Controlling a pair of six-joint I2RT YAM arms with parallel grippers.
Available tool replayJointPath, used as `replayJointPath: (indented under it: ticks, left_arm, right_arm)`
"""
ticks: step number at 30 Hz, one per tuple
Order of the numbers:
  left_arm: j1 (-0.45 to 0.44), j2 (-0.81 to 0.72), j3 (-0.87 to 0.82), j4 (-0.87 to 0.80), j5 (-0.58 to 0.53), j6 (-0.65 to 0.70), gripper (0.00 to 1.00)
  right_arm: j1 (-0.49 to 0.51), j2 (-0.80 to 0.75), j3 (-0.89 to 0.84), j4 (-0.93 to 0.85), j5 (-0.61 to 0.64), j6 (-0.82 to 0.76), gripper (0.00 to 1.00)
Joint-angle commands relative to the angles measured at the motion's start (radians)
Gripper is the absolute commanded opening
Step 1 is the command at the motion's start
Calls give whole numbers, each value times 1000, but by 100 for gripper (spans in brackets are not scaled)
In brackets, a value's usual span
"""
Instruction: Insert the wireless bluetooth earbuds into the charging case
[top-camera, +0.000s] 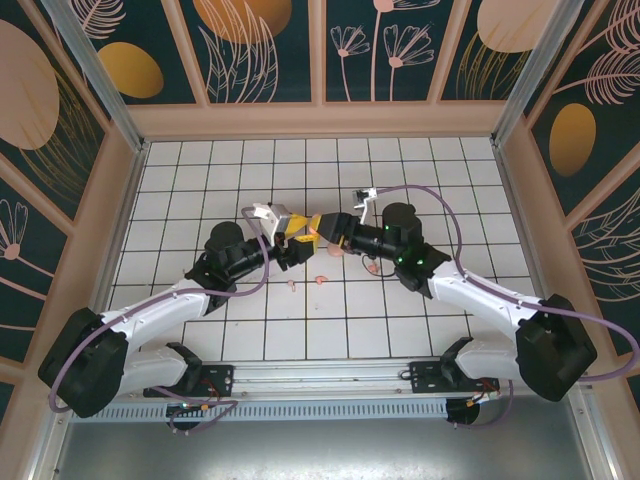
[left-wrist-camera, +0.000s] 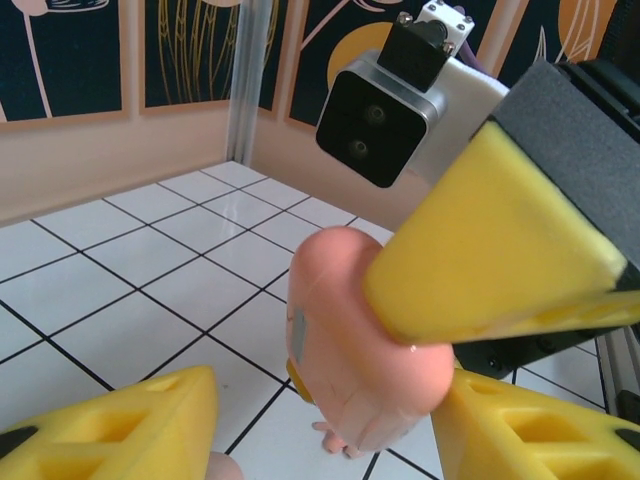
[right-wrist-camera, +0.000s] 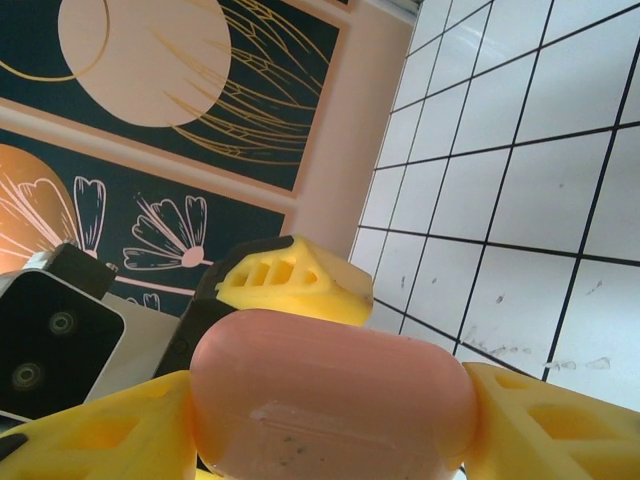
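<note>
Charging case (right-wrist-camera: 330, 375) sits clamped in the right claw (right-wrist-camera: 330, 412).

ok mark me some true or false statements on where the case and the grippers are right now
1. The right gripper grips the charging case between its fingers. True.
2. The left gripper is clamped tight on the charging case. False: its fingers flank it, with a visible gap on one side.
3. Small pink bits lie on the tiles near the grippers. True.
4. The tiles are dark blue. False: they are white with dark lines.
5. The charging case lies alone by the back wall. False: it is mid-table, between both grippers.
</note>
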Motion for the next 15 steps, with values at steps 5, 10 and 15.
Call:
replayJointPath:
  ticks: [5,10,15]
  left_arm:
    - [-9,-3,31,51,-10,-16,52]
    - [-14,-5,31,56,-5,-19,40]
    - [-13,-13,31,60,14,-16,28]
  right_arm:
    - [18,12,2,73,-29,20,62]
    - [26,23,8,82,-39,23,62]
    - [29,24,6,81,-43,18,62]
